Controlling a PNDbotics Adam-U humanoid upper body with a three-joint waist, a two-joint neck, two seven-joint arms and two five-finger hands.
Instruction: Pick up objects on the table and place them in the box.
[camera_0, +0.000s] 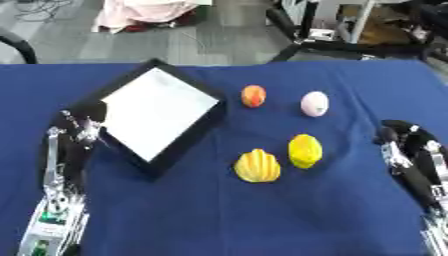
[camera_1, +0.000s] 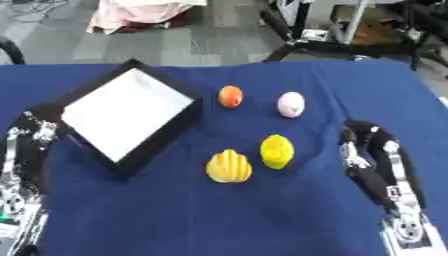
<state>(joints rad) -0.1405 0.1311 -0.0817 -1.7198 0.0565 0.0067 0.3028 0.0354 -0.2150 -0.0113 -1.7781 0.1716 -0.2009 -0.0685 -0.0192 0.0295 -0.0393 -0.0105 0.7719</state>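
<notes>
A black box (camera_0: 203, 119) with a white inside sits turned like a diamond at the left of the blue table. To its right lie four small things: an orange-red fruit (camera_0: 253, 96), a pale pink egg shape (camera_0: 314, 104), a yellow fruit (camera_0: 304, 150) and a ribbed yellow shell shape (camera_0: 257, 166). My left hand (camera_0: 80, 131) rests at the box's left corner, fingers up and relaxed, holding nothing. My right hand (camera_1: 366, 145) stands at the right, fingers up and relaxed, apart from all the things.
The blue cloth table (camera_0: 262, 220) runs to a far edge beyond the box. Behind it are a grey floor, dark chair legs (camera_0: 306, 45) and a pink cloth (camera_0: 144, 15).
</notes>
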